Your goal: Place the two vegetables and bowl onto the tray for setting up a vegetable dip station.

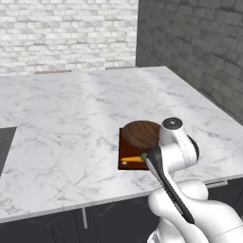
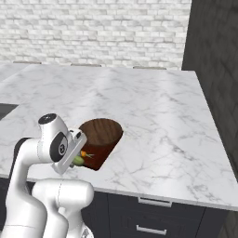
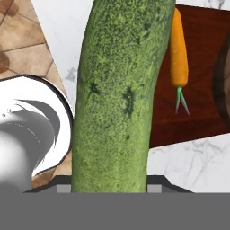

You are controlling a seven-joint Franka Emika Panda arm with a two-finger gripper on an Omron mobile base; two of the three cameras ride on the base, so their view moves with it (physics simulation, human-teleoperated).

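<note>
On tray (image 3: 197,67): carrot (image 3: 178,49) beside bowl (image 1: 141,134); cucumber (image 3: 119,94) in gripper (image 3: 110,191).

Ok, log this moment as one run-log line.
hand: shut on cucumber, held above the tray's near end | carrot: lying on tray | bowl: on tray | left: set cucumber down

The cucumber (image 3: 119,94) is mottled green, speckled with darker flecks and pale dots. The carrot (image 3: 178,49) is bright orange with a thin green top. The tray (image 3: 197,81) is dark reddish-brown wood. The bowl (image 1: 141,133) is brown with darker grain streaks. The tabletop (image 1: 71,118) is white marble veined in grey. The back wall (image 1: 66,33) is whitewashed brick, the side wall (image 1: 199,47) grey brick.
</note>
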